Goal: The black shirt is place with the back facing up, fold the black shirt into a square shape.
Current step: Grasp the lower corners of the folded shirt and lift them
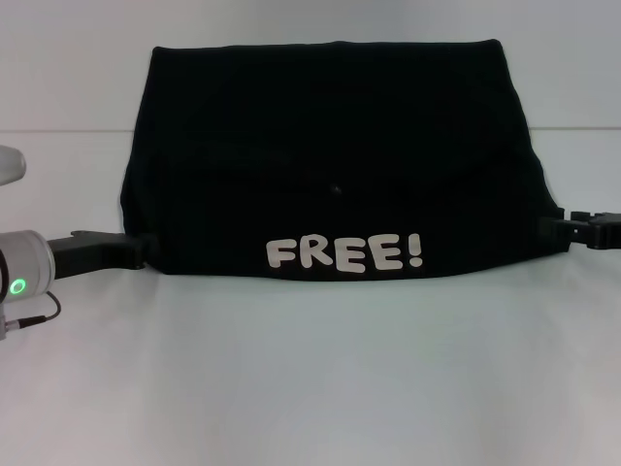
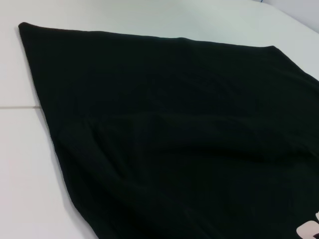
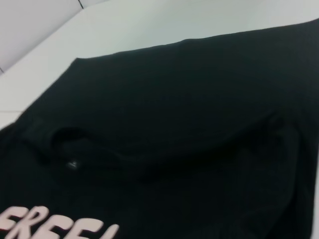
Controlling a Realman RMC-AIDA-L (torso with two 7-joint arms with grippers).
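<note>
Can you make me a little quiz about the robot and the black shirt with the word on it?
1. What white word shows on the black shirt?
2. True or false: the left gripper and the right gripper are at opposite side edges of the shirt.
3. The printed word sits closest to which edge of the shirt in the head view: A) the far edge, B) the near edge, C) the edge by the right gripper?

Key: 1. FREE! 2. True. 3. B, the near edge, closest to the robot.
</note>
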